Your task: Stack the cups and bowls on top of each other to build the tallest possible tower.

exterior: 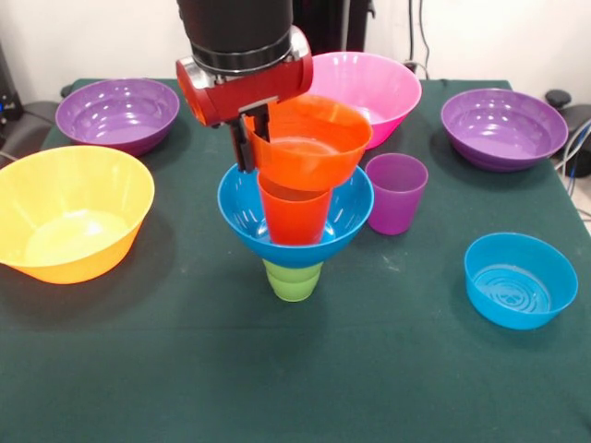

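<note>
Now end effector [254,138] pinching small orange bowl [309,143] rim, tilted over orange cup [294,214]; tower [295,226] upright.

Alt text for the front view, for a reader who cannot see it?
The gripper holds a tilted small orange bowl by its rim over a tower of green cup, blue bowl and orange cup. Other bowls and a purple cup surround it on the green table.

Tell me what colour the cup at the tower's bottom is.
Green, seen best in the front view.
</note>
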### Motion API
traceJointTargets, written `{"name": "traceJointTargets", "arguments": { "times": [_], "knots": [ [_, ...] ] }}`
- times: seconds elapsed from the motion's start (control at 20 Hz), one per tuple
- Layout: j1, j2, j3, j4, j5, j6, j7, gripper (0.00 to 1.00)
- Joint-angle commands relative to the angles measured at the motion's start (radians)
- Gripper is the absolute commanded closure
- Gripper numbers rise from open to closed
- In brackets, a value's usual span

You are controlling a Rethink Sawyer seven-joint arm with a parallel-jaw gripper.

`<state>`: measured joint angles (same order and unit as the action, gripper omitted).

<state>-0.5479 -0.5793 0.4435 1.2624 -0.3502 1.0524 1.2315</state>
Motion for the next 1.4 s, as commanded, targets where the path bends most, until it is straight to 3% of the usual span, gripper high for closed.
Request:
{"name": "traceJointTargets", "arguments": {
  "times": [0.05, 1.4],
  "knots": [
    [0.037, 0.071, -0.018, -0.025, -0.059, -0.029, 0.023, 1.0],
    [0.023, 0.021, -0.02, 0.007, -0.048, 0.036, -0.018, 1.0]
  ]
}}
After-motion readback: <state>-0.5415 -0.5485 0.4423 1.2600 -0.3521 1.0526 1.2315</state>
